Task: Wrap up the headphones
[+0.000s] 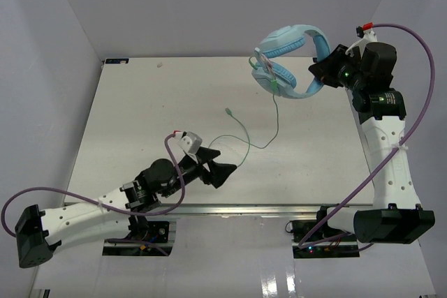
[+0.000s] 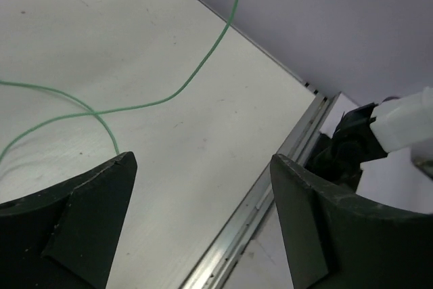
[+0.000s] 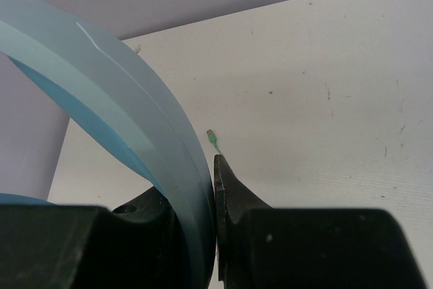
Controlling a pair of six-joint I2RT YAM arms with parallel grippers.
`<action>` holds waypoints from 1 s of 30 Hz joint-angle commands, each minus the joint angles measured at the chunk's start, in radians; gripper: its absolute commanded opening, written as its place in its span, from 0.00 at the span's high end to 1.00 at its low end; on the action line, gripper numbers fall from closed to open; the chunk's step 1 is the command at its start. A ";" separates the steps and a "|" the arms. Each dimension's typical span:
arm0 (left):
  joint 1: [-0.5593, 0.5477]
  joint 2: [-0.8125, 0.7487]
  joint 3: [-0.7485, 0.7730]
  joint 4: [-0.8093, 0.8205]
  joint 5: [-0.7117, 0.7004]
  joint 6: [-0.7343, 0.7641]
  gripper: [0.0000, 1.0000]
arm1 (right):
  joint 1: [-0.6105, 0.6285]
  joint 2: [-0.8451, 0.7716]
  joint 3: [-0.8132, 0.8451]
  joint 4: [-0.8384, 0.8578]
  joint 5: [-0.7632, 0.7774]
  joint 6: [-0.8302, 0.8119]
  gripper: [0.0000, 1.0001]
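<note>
1. Where the table (image 1: pixel 140 102) ends at its metal rail (image 1: pixel 244 207) low in the top view, the left gripper (image 1: pixel 219 162) hangs just inside that edge at lower centre. Its jaws are spread wide and hold nothing.
2. From the left wrist, the two dark fingers (image 2: pixel 88 214) frame bare tabletop, and the rail (image 2: pixel 264 201) runs diagonally between them toward the upper right.
3. Just past the left-hand fingertip in that view, a bend of the thin green cable (image 2: pixel 196 76) lies on the surface. Its nearest stretch ends at the fingertip, and I cannot tell whether the two touch.
4. In the top view the cable (image 1: pixel 248 141) curls loosely across the middle of the table. Its plug (image 1: pixel 228 110) lies free near the centre, apart from both arms.
5. White tabletop stretches from the cable to the left edge and the far left corner.
6. Farther back, the cable climbs toward the upper right of the frame to the headphones (image 1: pixel 286 40). They are held up over the table's far right corner, near the back wall (image 1: pixel 209 5).
7. At the far right, the right gripper (image 1: pixel 323 69) is clamped on the headband.
8. From the right wrist, the pale blue band (image 3: pixel 135 120) sits pinched between the black fingers (image 3: pixel 237 201). The plug (image 3: pixel 211 135) shows small on the table beyond.
</note>
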 commanded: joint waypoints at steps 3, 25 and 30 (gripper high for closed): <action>-0.003 -0.047 -0.156 0.016 -0.259 -0.693 0.03 | -0.007 -0.047 0.034 0.088 -0.106 0.034 0.92; 0.409 0.657 0.165 -0.157 0.029 -1.540 0.02 | -0.007 -0.177 -0.112 0.121 -0.134 -0.041 0.92; 0.461 0.761 0.216 -0.112 0.066 -1.543 0.02 | -0.007 -0.198 -0.131 0.117 -0.145 -0.049 0.92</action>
